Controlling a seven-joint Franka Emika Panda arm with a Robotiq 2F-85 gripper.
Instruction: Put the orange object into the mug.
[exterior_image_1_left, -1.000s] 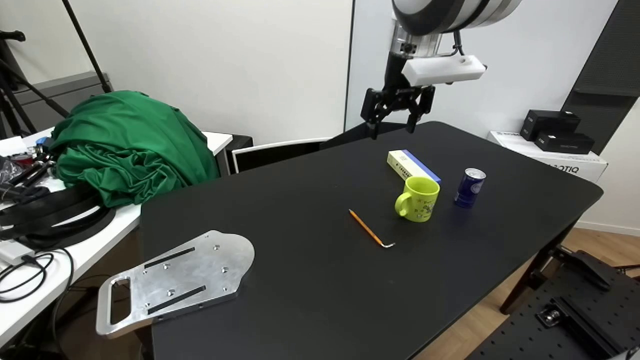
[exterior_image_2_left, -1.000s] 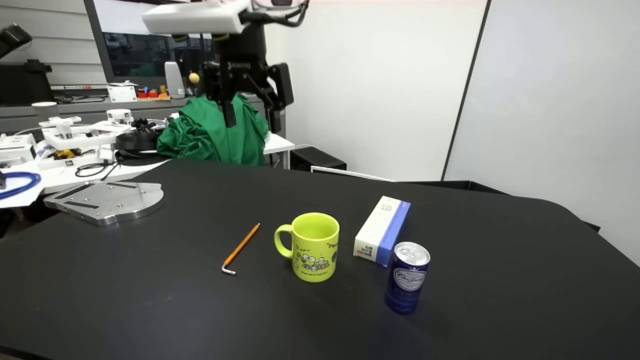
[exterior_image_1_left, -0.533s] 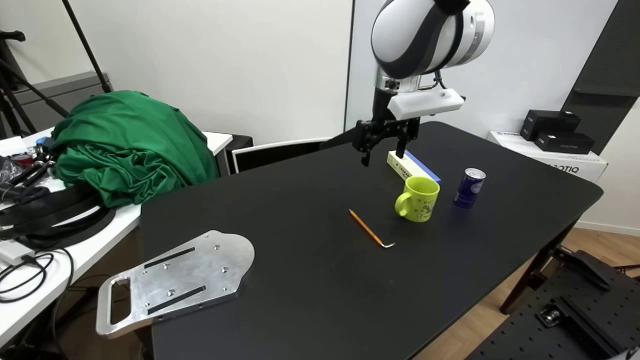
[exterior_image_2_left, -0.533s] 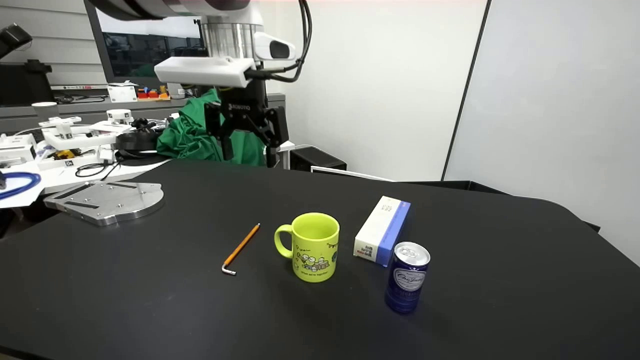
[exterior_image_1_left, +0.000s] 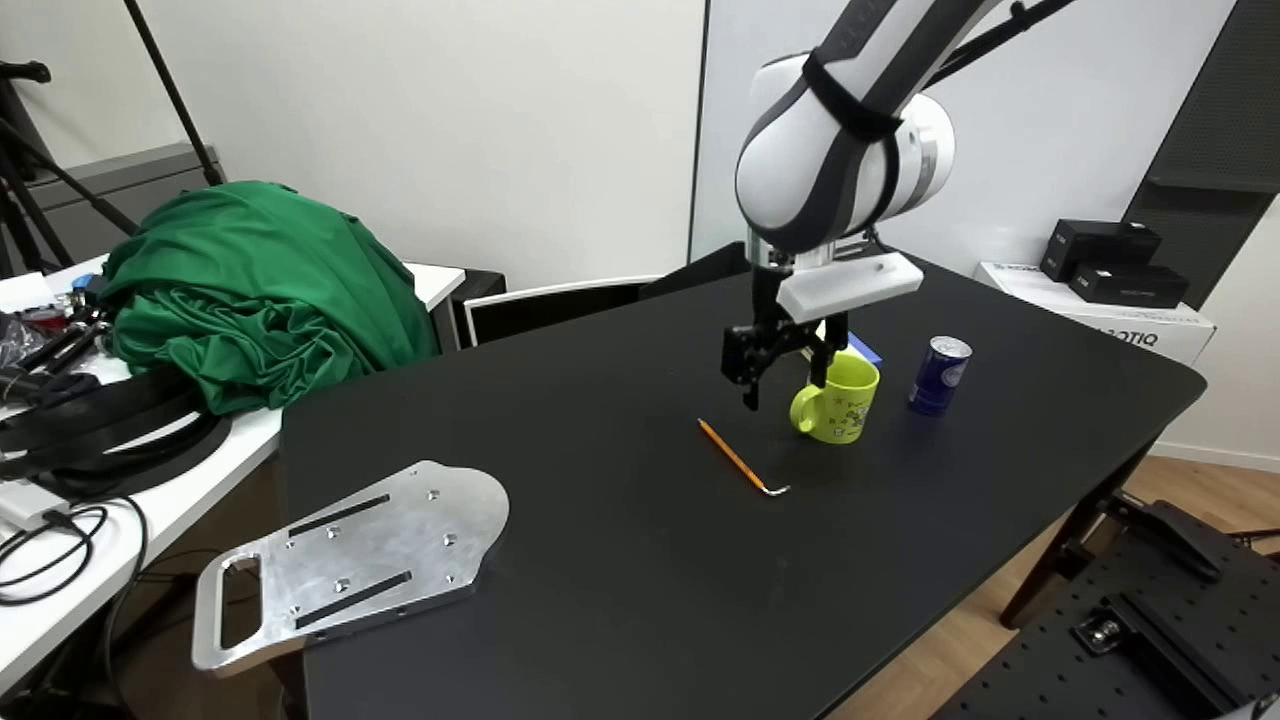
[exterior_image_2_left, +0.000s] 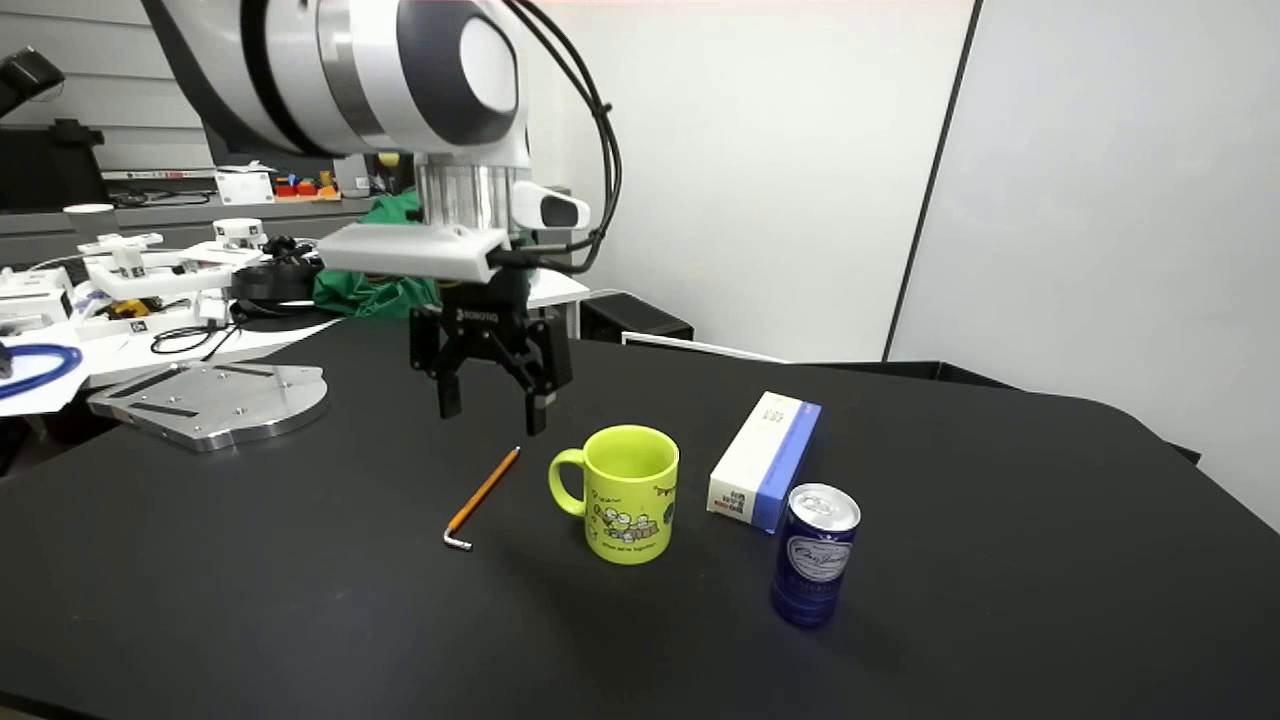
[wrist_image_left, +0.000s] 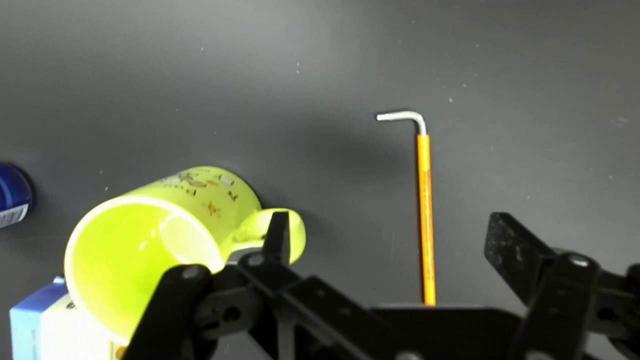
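Observation:
The orange object is a thin orange stick with a bent silver end. It lies on the table in both exterior views (exterior_image_1_left: 733, 456) (exterior_image_2_left: 484, 490) and in the wrist view (wrist_image_left: 424, 200). The lime-green mug stands upright beside it, handle toward the stick, in both exterior views (exterior_image_1_left: 845, 412) (exterior_image_2_left: 628, 510) and in the wrist view (wrist_image_left: 215, 197). My gripper (exterior_image_1_left: 785, 388) is open and empty, pointing down above the table; it also shows in an exterior view (exterior_image_2_left: 493, 408). In the wrist view the stick lies between the spread fingertips (wrist_image_left: 392, 235), its lower end hidden by the gripper; one finger overlaps the mug handle.
A dark blue can (exterior_image_2_left: 815, 560) and a white-and-blue box (exterior_image_2_left: 765, 455) stand near the mug on the black table. A silver metal plate (exterior_image_1_left: 400, 540) lies at a table edge. A green cloth (exterior_image_1_left: 260, 290) lies on a white side table.
My gripper has come down toward the table and closer to the stick and mug, staying open. The stick, mug, box and can have not moved.

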